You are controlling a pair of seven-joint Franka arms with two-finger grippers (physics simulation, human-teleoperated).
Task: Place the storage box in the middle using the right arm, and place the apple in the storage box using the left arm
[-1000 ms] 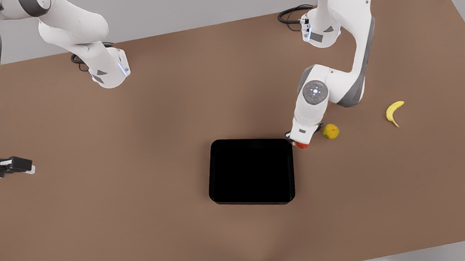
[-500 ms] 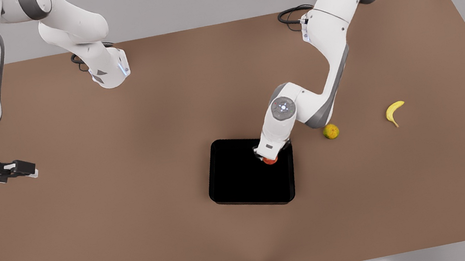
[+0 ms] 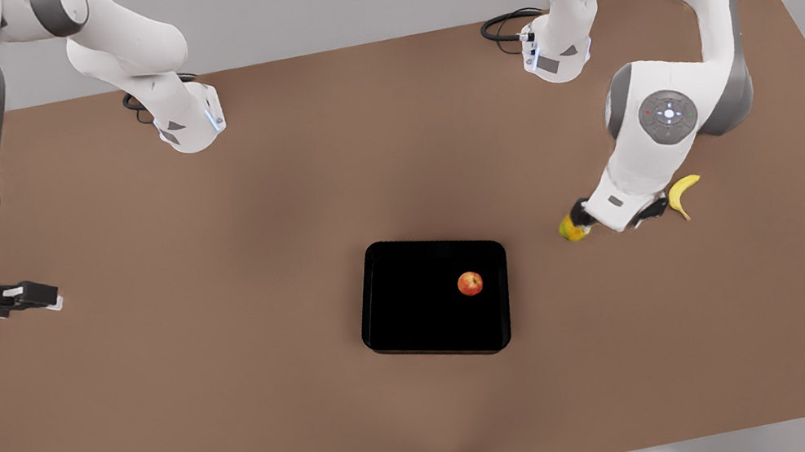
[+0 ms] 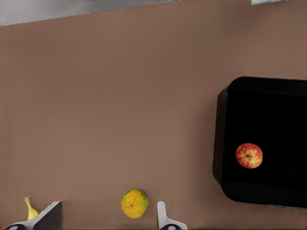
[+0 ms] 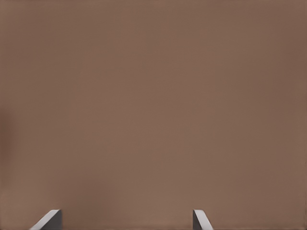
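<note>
The left pincer [image 3: 613,215] hangs high above the table [image 3: 238,421] with its fingers [image 4: 162,216] spread wide and nothing between them. In the front view it appears between the yellow-green fruit [image 3: 571,231] and the banana [image 3: 683,193], but well above both; in the left wrist view the yellow-green fruit [image 4: 134,203] appears between the two finger tips without touching either, and the banana [image 4: 30,209] appears just outside one finger. The storage box [image 3: 386,320] stands well away from this pincer, toward the middle of the table, with a strip of bare brown surface between its near rounded edge and the yellow-green fruit. The apple [image 3: 470,284] rests on the box floor, in the half nearer the left pincer, close to that side wall but apart from it; the rest of the floor is open. The right pincer [image 3: 38,295] waits far off on the other side of the box, near the table's edge at the front view's left, its fingers [image 5: 48,219] parted and holding nothing, above plain tabletop. A broad open stretch of table lies between it and the box.
</note>
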